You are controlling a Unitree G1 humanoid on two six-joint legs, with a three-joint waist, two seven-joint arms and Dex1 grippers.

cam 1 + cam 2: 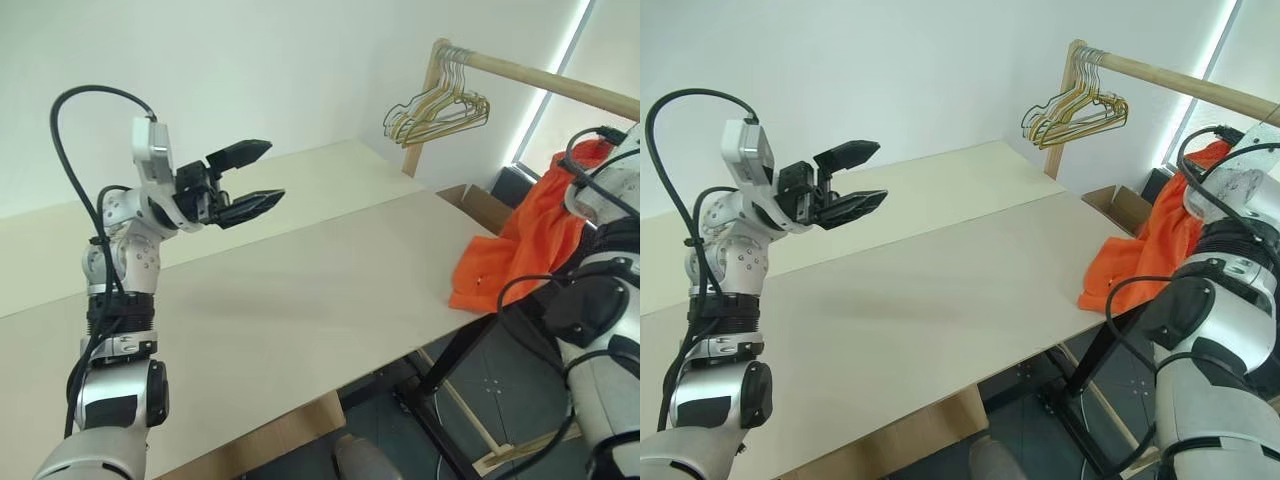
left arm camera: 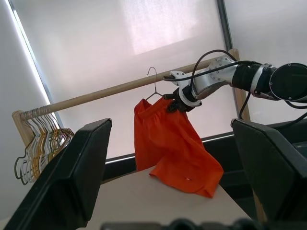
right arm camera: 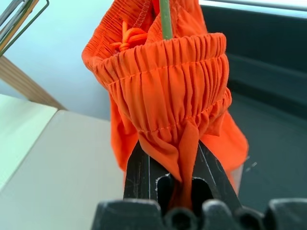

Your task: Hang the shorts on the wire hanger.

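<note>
While clamped in right end effector (image 3: 175, 184), shorts (image 2: 165, 143) hang, left end effector (image 1: 245, 185) apart.

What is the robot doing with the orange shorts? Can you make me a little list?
shorts: orange, waistband pinched in the right tool, bottom end lying on the table
wire hanger: hooked on the wooden rail, a wire runs down inside the waistband
left tool: open, holding nothing, up above the table
other hangers: gold and silver bunch at the rail's end
</note>
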